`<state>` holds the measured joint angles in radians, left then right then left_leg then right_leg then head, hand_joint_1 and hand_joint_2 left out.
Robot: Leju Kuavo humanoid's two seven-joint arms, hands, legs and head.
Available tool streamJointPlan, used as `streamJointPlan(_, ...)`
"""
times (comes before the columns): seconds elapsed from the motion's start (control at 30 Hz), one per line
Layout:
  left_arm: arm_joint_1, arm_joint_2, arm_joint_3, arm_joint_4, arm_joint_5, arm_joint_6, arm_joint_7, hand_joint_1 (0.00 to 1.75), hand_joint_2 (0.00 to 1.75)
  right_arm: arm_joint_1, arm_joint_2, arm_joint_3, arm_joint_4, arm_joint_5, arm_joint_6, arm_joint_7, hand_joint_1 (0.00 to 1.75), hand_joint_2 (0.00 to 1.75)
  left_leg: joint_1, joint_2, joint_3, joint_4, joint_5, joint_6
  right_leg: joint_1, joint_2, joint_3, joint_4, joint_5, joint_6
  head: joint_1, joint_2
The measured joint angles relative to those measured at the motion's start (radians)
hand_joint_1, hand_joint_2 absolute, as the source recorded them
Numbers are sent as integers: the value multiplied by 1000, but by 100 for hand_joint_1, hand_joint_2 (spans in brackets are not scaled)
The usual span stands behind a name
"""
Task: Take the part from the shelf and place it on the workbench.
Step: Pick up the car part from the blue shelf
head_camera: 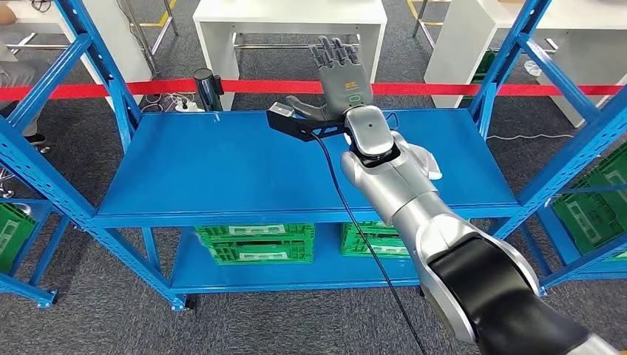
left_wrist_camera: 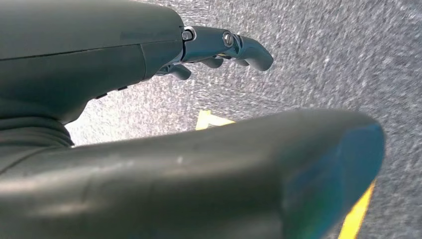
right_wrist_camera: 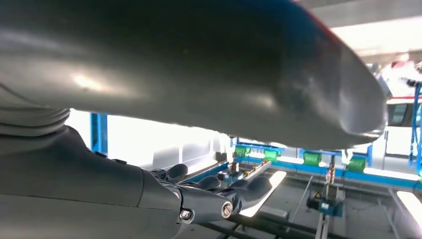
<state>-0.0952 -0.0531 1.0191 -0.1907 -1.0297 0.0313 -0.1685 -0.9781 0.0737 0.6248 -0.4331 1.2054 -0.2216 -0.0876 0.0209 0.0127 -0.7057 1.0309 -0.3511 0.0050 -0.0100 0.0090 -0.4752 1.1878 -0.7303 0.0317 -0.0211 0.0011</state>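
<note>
A white part point(head_camera: 428, 162) lies on the blue shelf's top board point(head_camera: 222, 163), right of the middle; my right forearm covers most of it. My right hand point(head_camera: 341, 78) is raised above the board's back edge, beyond the part. Its fingers are straight and spread and it holds nothing. In the right wrist view the same fingers point(right_wrist_camera: 224, 191) stretch out empty against a bright room. My left hand point(left_wrist_camera: 219, 47) hangs over grey carpet, fingers loosely bent, with nothing in it.
Blue uprights and diagonal braces point(head_camera: 103, 66) frame both ends of the shelf. Green crates point(head_camera: 255, 242) sit on the lower board, and more point(head_camera: 599, 200) on a rack at the right. A red barrier tape point(head_camera: 148, 89) runs behind the shelf. White tables point(head_camera: 288, 15) stand beyond the tape.
</note>
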Motion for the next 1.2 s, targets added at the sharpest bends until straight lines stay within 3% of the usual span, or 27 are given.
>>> streamJointPlan(0.03,2,0,2,0,0,0,0,0,0,12,-9,2,-1,-6,-2,0,0,0,-1,-2,1,1,-5,2,0,0,-52,61,-10,2,0,0)
streamJointPlan(0.07,5,0,4,0,0,0,1,0,0,26,-20,3,-4,-13,-5,0,0,0,-2,-4,2,3,-10,3,0,0,-92,92,0,1,0,0)
streamJointPlan(0.1,9,0,6,0,0,0,2,0,0,39,-31,3,-7,-19,-7,1,0,0,-3,-7,4,6,-14,3,1,0,-114,86,32,-2,0,0)
streamJointPlan(0.17,14,-1,7,0,-2,0,7,0,0,59,-56,4,-19,-33,-16,2,0,87,-7,-13,13,9,-22,2,6,-3,-105,-25,136,-16,0,0)
streamJointPlan(0.23,14,-5,8,1,-3,0,13,0,0,76,-79,5,-37,-48,-22,6,0,175,-9,-15,22,8,-27,-4,14,-11,-80,-128,197,-35,-1,0)
streamJointPlan(0.3,14,-8,11,1,-3,0,16,0,0,103,-100,8,-65,-68,-26,12,0,175,-7,-14,26,3,-25,-16,20,-15,-75,-155,200,-47,-2,0)
streamJointPlan(0.4,17,-11,15,2,-3,0,17,0,0,160,-143,11,-129,-105,-35,25,0,175,-6,-13,24,9,-32,-33,15,-12,-63,-174,215,-60,-2,0)
streamJointPlan(0.47,20,-14,18,2,-3,0,17,0,0,207,-173,12,-179,-125,-39,41,0,175,-5,-13,-10,87,-80,-41,8,-13,-52,-184,226,-66,-2,0)
streamJointPlan(0.53,23,-15,22,3,-3,0,17,0,0,267,-204,12,-239,-136,-40,62,0,175,-4,-12,-65,215,-142,-49,7,-13,-50,-185,225,-69,-2,0)
streamJointPlan(0.57,24,-14,23,3,-3,0,17,0,0,303,-220,12,-271,-138,-39,74,0,175,-3,-12,-83,257,-155,-53,6,-13,-48,-184,222,-68,-2,0)
streamJointPlan(0.6,25,-14,24,3,-4,0,17,0,0,339,-237,13,-304,-139,-38,86,0,175,-2,-12,-84,265,-150,-55,5,-12,-46,-184,219,-65,-2,0)
streamJointPlan(0.63,26,-15,25,3,-4,0,17,0,0,376,-254,13,-337,-139,-36,96,0,175,0,-12,-66,233,-128,-57,2,-12,-42,-183,215,-61,-2,0)
streamJointPlan(0.7,27,-15,28,3,-4,0,16,0,0,441,-286,10,-402,-138,-28,114,0,175,3,-14,9,104,-76,-60,-2,-11,-33,-178,201,-49,-3,0)
streamJointPlan(0.77,26,-15,31,4,-4,0,14,0,0,496,-314,3,-463,-135,-19,126,0,175,2,-18,59,20,-64,-49,0,-9,-31,-173,188,-35,-3,0)
streamJointPlan(0.87,26,-15,33,4,-8,0,15,0,0,571,-349,-11,-534,-132,-7,139,0,175,-2,-19,69,11,-81,-22,0,-8,-24,-178,179,-19,-2,0)
streamJointPlan(0.93,25,-15,35,4,-14,0,15,0,0,609,-369,-23,-570,-132,2,147,0,175,-1,-19,77,9,-87,-9,-1,-9,-35,-149,159,-9,-2,0)
streamJointPlan(0.97,25,-14,35,4,-17,0,15,0,0,624,-378,-29,-584,-133,7,151,0,175,-2,-19,81,10,-91,-6,-1,-10,-48,-130,162,-13,-1,0)
streamJointPlan(1.07,23,-14,36,4,-21,0,15,0,0,663,-399,-48,-614,-132,21,162,0,175,-16,-20,88,20,-105,-1,4,-8,-57,-140,189,-66,-1,0)
streamJointPlan(1.1,23,-14,36,4,-21,0,15,0,0,675,-404,-54,-619,-132,24,166,0,175,-20,-20,89,22,-109,1,3,-7,-48,-156,185,-64,-1,0)
streamJointPlan(1.17,23,-14,36,4,-22,0,15,0,0,695,-411,-64,-625,-130,28,174,0,175,-22,-19,89,25,-112,3,-1,-6,-40,-167,186,-26,-1,0)
streamJointPlan(1.2,23,-14,36,3,-22,0,14,0,0,703,-415,-70,-627,-130,30,176,0,175,-22,-19,89,25,-112,3,-3,-6,-38,-170,184,-13,-1,0)
